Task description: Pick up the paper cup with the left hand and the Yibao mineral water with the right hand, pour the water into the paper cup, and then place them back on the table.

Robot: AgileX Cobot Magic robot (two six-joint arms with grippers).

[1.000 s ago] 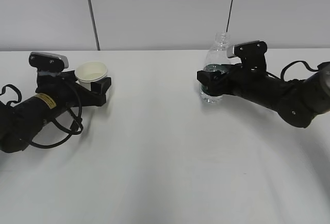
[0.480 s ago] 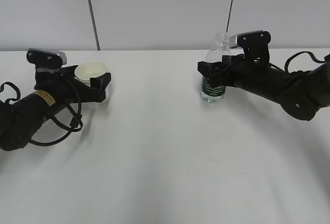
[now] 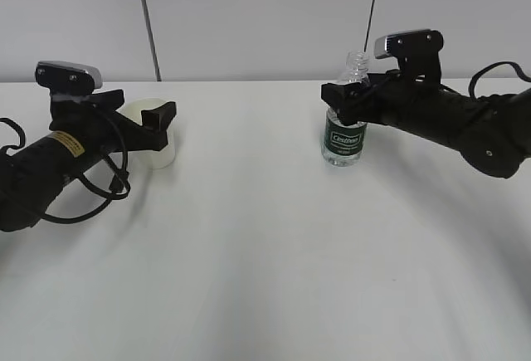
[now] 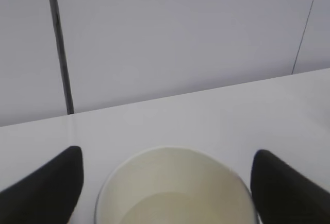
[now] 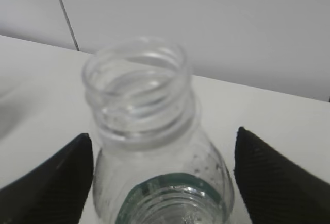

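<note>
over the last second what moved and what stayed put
Both arms rose: the right tool climbed from the Yibao mineral water label to its neck, and the left tool lifted around the paper cup. Both tools stayed open; cup and bottle kept standing on the table.

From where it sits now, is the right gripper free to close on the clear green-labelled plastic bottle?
Probably yes: the right gripper is open, with a finger on each side of the uncapped clear plastic bottle near its shoulder, nothing between.
</note>
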